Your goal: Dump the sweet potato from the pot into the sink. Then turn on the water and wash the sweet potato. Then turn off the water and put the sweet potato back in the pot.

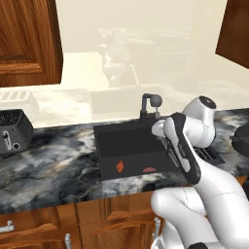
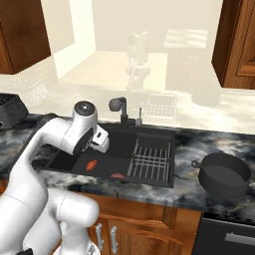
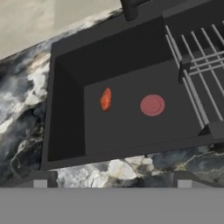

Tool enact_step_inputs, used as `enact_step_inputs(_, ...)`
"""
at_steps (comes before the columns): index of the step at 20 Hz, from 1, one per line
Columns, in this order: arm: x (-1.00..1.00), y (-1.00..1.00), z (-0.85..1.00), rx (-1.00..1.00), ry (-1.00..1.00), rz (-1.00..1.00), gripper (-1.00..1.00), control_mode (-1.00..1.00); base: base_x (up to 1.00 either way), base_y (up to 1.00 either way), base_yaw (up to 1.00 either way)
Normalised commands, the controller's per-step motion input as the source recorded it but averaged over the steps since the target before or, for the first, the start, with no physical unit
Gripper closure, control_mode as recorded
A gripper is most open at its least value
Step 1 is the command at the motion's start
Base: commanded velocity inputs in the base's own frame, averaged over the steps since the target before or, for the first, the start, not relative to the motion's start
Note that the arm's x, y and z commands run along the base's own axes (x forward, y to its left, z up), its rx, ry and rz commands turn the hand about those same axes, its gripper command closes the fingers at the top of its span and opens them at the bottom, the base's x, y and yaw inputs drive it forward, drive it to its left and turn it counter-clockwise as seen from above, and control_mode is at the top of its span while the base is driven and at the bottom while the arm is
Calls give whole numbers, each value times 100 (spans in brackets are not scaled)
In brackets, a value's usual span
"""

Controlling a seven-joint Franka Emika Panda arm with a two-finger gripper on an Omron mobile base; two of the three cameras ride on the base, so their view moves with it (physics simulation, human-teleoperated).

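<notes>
Black toaster [image 1: 14,130] on counter [image 1: 53,160]; wooden cabinets [image 1: 29,41] above.

White arm [image 2: 60,134] bent forward and down, gripper [image 3: 112,181] with jaws spread wide, nothing between.

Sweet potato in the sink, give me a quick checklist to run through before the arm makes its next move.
1. Sweet potato out of the pot and lying on the sink floor: ok.
2. Pot upright on the counter to the right of the sink, nothing visible inside: ok.
3. Gripper open and holding nothing, above the front edge of the sink: ok.
4. Water running from the faucet: cannot tell; no stream is visible.
5. Sweet potato apart from the red drain disc and the wire rack: ok.
6. Faucet handle position: cannot tell.
</notes>
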Motion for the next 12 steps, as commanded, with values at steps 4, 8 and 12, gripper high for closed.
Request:
enact_step_inputs(4, 12, 35, 0, -7, 9, -2, -100, -100, 0, 0, 0)
enact_step_inputs(8, 13, 30, 0, -4, 8, -2, -100, -100, 0, 0, 0)
enact_step_inputs(12, 25, 21, -5, -3, 11, -3, -100, -100, 0, 0, 0)
